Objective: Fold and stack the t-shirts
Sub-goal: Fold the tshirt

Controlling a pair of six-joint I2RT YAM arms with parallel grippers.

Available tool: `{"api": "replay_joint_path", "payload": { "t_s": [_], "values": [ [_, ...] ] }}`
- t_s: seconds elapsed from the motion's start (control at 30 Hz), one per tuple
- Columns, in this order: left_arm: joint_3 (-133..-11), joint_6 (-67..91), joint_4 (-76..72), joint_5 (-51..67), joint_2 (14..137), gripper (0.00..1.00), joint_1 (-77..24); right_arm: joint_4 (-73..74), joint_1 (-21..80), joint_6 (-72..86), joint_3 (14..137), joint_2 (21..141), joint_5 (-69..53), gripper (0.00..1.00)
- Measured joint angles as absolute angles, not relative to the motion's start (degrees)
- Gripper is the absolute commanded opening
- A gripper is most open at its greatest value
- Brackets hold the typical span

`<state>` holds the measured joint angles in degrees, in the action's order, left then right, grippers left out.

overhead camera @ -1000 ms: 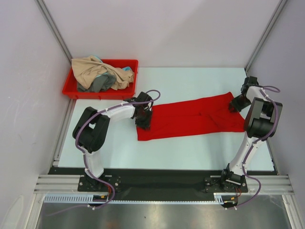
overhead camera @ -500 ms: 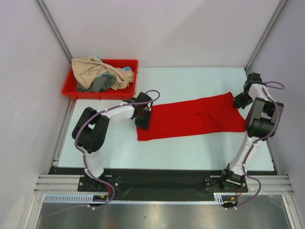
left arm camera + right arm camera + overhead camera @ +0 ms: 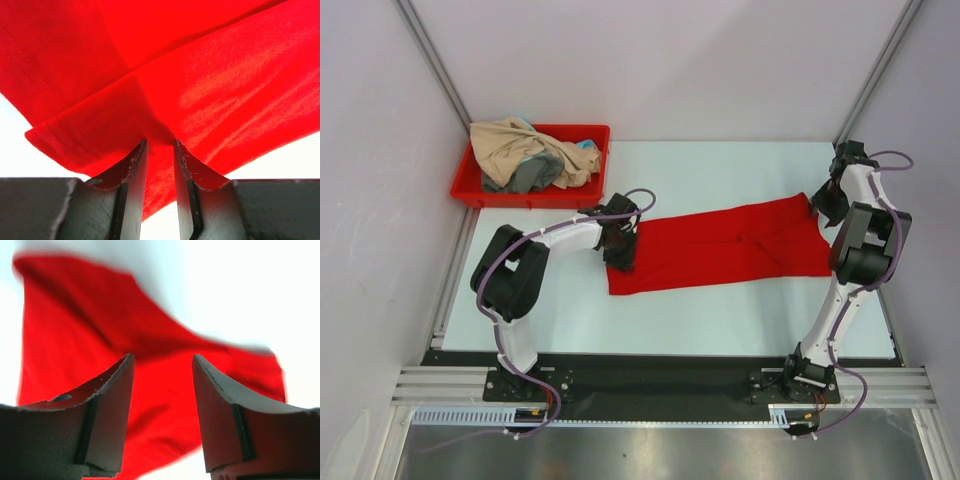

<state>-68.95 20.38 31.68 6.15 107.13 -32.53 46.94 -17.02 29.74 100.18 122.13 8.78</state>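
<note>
The red t-shirt (image 3: 720, 245) lies as a long folded strip across the middle of the white table. My left gripper (image 3: 620, 250) sits on its left end. In the left wrist view the left gripper (image 3: 160, 143) has its jaws nearly together, with the tips on the red cloth (image 3: 200, 75) and no fold pinched between them. My right gripper (image 3: 819, 207) hovers at the shirt's far right corner. In the right wrist view the right gripper (image 3: 162, 358) is open and empty, with the red cloth (image 3: 75, 330) blurred below it. The beige, grey and light blue t-shirts (image 3: 525, 150) lie heaped in the tray.
A red plastic tray (image 3: 460, 190) stands at the table's back left corner, just behind the left arm. Metal frame posts rise at both back corners. The table's right edge runs close by the right arm.
My right gripper has moved a little back and to the right, off the shirt's right end. The left gripper and the shirt have stayed in place.
</note>
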Motion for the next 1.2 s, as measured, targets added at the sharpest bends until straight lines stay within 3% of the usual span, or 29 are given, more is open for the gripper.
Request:
{"api": "replay_joint_path", "payload": {
  "t_s": [0.07, 0.3, 0.57, 1.2],
  "values": [
    [-69.1, 20.4, 31.9, 6.2, 107.1, 0.33, -32.6, 49.1, -15.9, 27.4, 98.9, 118.5, 10.9, 0.54],
    [-69.4, 20.3, 32.9, 7.2, 107.2, 0.33, -32.6, 52.5, -7.9, 23.5, 88.2, 104.3, 10.4, 0.33],
    [-69.4, 20.0, 33.7, 8.3, 107.2, 0.33, -32.6, 54.3, -0.9, 18.8, 79.3, 106.2, 9.8, 0.39],
    [-69.1, 19.9, 33.7, 9.4, 107.2, 0.33, -32.6, 54.6, 4.9, 16.0, 78.1, 112.1, 18.6, 0.41]
  ]
}}
